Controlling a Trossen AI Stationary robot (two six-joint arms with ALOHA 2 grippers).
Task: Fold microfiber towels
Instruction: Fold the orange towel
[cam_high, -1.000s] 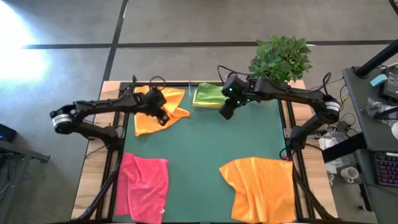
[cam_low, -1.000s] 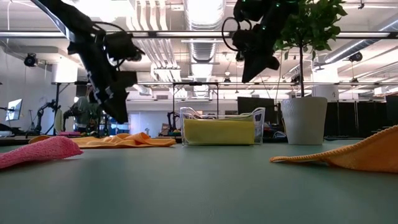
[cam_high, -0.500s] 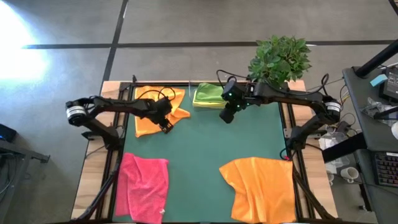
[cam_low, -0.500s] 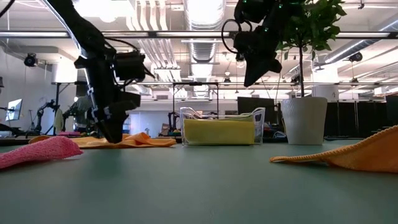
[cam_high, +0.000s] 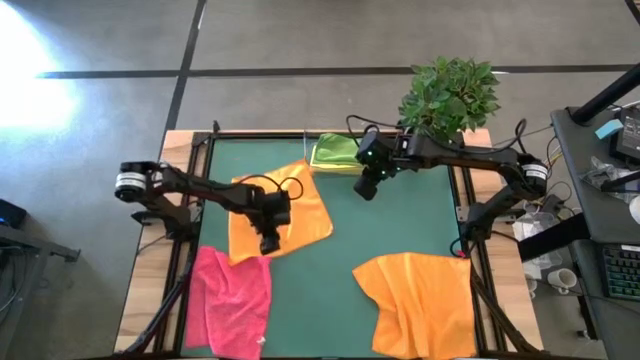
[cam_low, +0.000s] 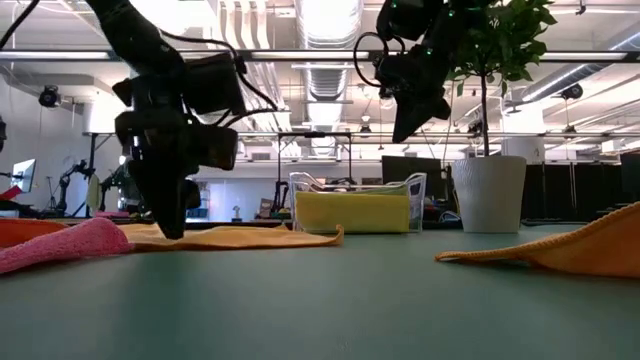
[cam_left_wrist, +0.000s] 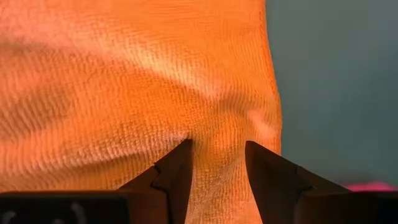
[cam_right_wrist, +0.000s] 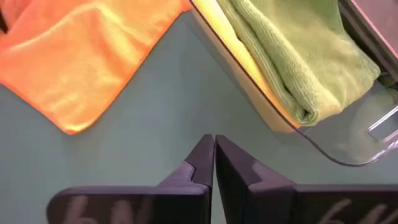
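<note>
Green matting (cam_high: 380, 225) covers the tabletop, with grey floor around it and a potted plant (cam_high: 452, 93) at the far right corner. Near the left of the mat lies one orange towel (cam_high: 300, 205), spread fairly flat, and the left gripper (cam_high: 269, 243) is down on its near edge, its fingers (cam_left_wrist: 177, 171) partly apart with the orange cloth lying unpinched beneath them. Just beside that edge, at the near left corner, a pink towel (cam_high: 232, 300) lies rumpled. A second orange towel (cam_high: 420, 300) lies loosely at the near right. At the far edge a clear bin (cam_right_wrist: 348, 146) holds a lime green towel (cam_right_wrist: 292, 59) folded on top of a yellow one (cam_low: 352, 212). The right gripper (cam_high: 365, 187) hangs above the mat just in front of that bin, its fingers pressed together with nothing in them.
</note>
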